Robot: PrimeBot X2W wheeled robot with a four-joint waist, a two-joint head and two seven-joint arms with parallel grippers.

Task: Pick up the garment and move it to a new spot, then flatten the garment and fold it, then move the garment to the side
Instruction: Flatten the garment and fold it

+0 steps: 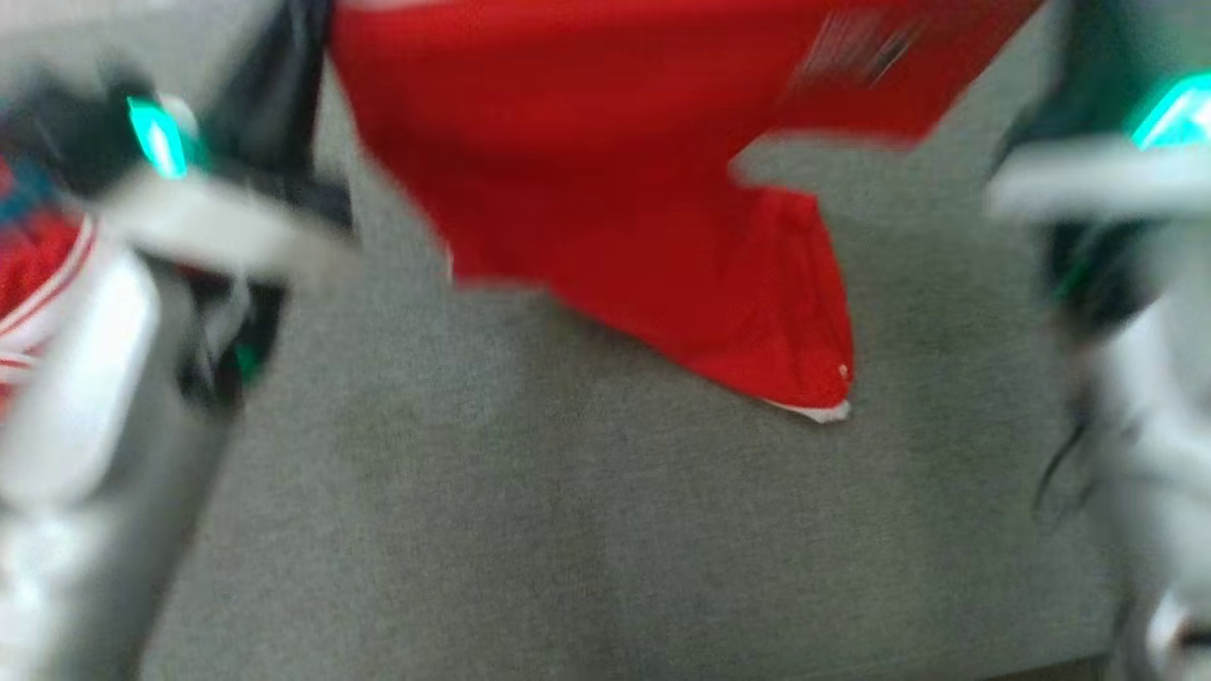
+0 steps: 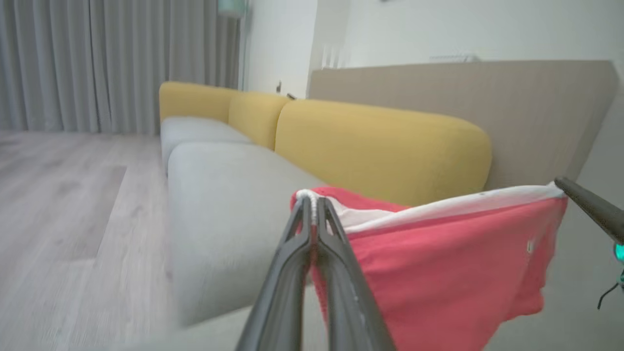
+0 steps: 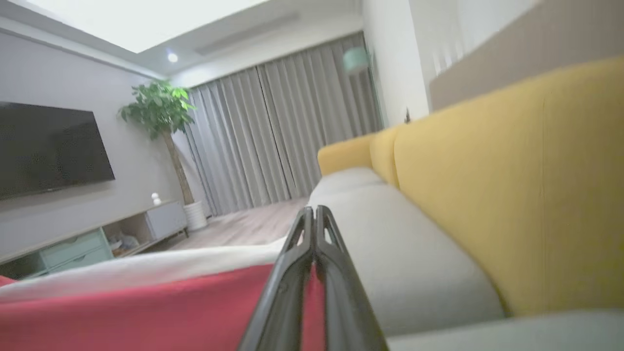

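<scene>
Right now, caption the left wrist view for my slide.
Left hand pinches the red garment, stretched across to the right hand, before a yellow-backed sofa.

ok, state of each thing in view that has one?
red garment with white edge: held up, edge stretched between both grippers, body hanging
left gripper: shut on the edge
right gripper: shut on the edge
grey pleated curtains: drawn closed
black wall television: screen dark

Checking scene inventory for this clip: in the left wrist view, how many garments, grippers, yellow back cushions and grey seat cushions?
red garment: 1
grippers, left gripper and right gripper: 2
yellow back cushions: 3
grey seat cushions: 3
Total: 9
</scene>
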